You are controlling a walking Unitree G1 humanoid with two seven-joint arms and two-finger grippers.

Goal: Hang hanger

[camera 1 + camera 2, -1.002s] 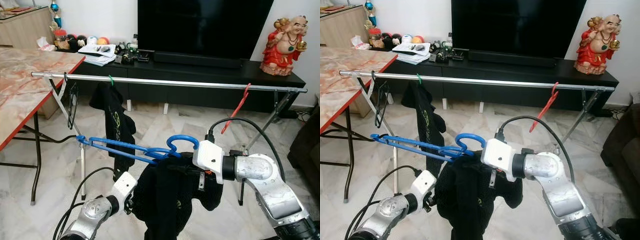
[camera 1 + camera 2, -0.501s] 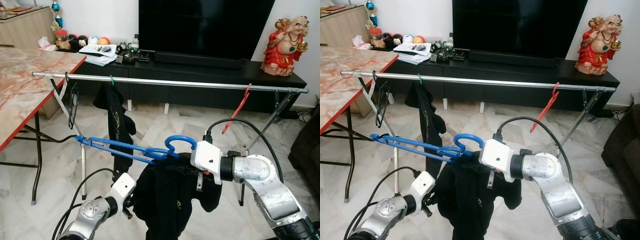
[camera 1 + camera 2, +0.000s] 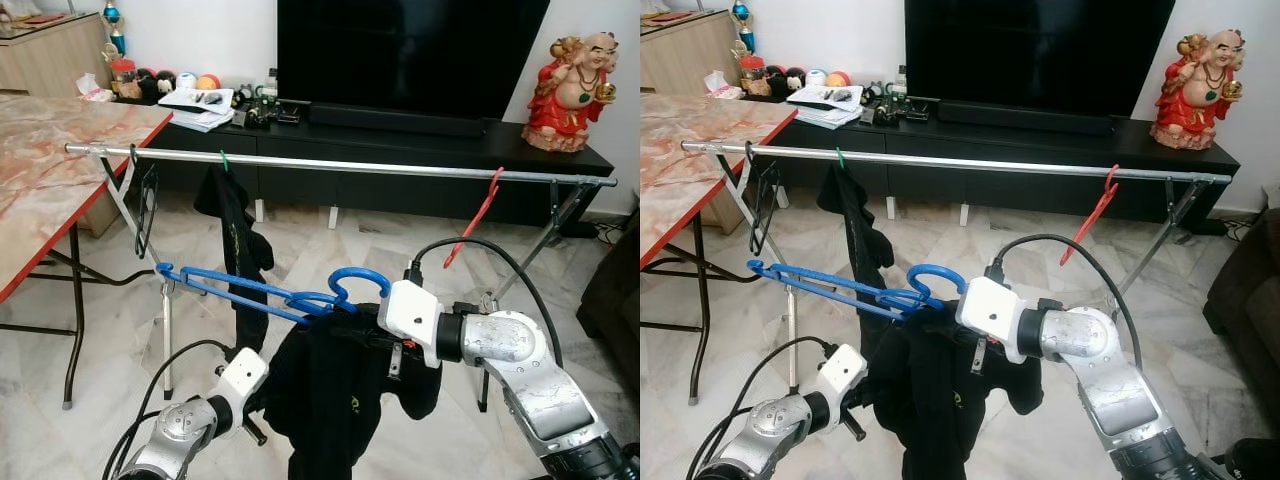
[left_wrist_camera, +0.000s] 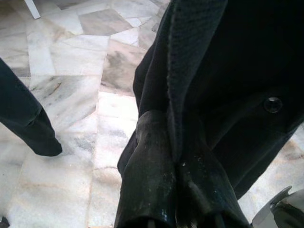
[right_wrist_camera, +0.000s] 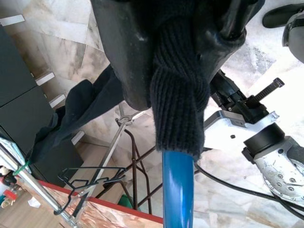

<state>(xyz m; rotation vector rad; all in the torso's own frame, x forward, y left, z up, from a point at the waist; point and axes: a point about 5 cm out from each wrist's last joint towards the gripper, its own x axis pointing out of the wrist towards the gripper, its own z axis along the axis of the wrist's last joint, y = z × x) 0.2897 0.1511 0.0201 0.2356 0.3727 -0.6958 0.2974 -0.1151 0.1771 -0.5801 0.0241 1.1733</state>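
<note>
Nearest the camera, the left gripper is closed on a fold of the black garment; in the left wrist view both fingers press together with the cloth pinched between them. The left arm comes up from below, low on the robot's left.

The right gripper is clamped on the blue hanger through the garment's ribbed collar, which wraps the hanger's bar where the fingers meet. From the head cameras the fingertips themselves are hidden behind the white wrist housing and the cloth.

The hanger is held in the air in front of the robot, below the rail and not on it. Its long axis runs roughly level, from the right gripper out toward the robot's left, rising slightly to the far tip. Its hook arches upward just beside the right wrist. The garment hangs off the gripper end only; the left half of the hanger is bare.

Beyond stands the metal rail, horizontal across the room. It carries a black wire hanger, a dark garment on a green hook, and a red hanger. The rail's legs are partly cut off by the arms.
</note>
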